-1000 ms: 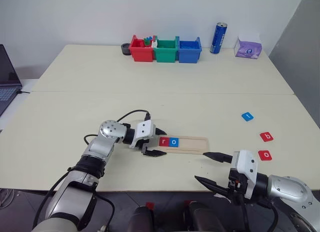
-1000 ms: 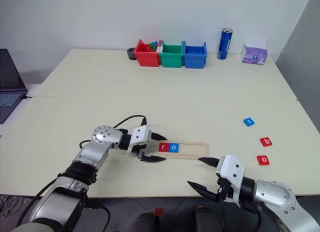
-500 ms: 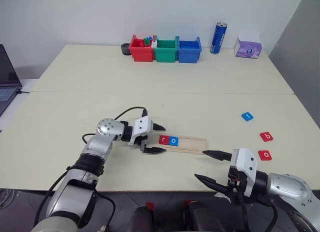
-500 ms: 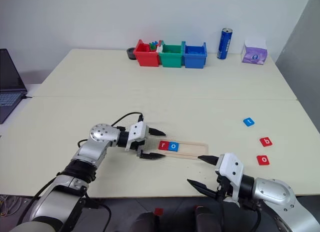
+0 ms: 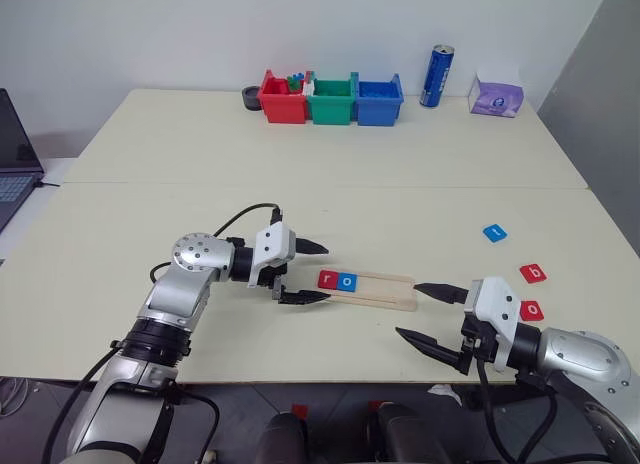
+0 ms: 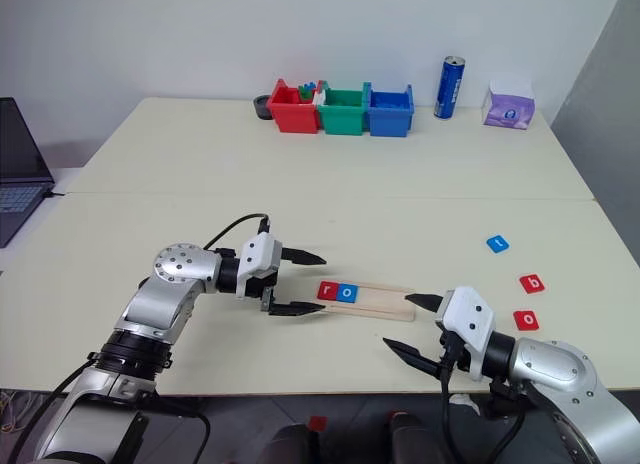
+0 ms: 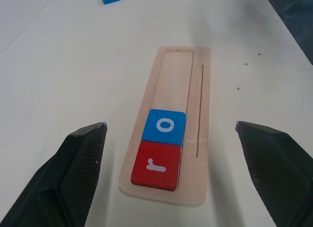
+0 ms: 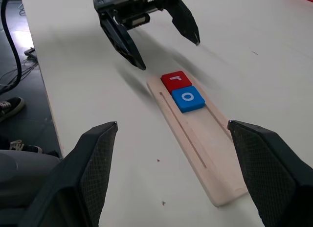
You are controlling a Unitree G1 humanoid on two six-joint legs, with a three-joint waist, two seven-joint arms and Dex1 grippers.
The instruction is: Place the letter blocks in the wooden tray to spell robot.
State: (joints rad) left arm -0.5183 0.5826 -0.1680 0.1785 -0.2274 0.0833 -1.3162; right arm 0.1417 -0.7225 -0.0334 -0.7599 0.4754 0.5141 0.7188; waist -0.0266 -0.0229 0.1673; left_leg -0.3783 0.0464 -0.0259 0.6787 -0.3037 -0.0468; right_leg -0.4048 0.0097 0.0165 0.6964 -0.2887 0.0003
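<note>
The wooden tray (image 5: 385, 289) lies near the table's front edge, with a red "r" block (image 5: 328, 279) and a blue "o" block (image 5: 347, 281) side by side at its left end. The rest of its groove is bare. Three loose letter blocks lie to the right: a blue one (image 5: 494, 232), a red "b" (image 5: 533, 274) and a red "o" (image 5: 531, 310). My left gripper (image 5: 324, 273) hovers open just off the tray's left end, holding nothing. At the tray's right end my right gripper (image 5: 408, 310) is open and holds nothing.
Red (image 5: 283, 97), green (image 5: 331, 99) and blue (image 5: 379, 100) bins stand in a row at the back. A blue can (image 5: 437, 76) and a purple tissue box (image 5: 497, 96) are to their right. A laptop (image 5: 14, 154) sits at the left edge.
My left gripper has risen and drawn back a little to the left, off the tray's end. The right gripper has lifted slightly and edged toward the tray's right end. The loose blocks have not moved.
</note>
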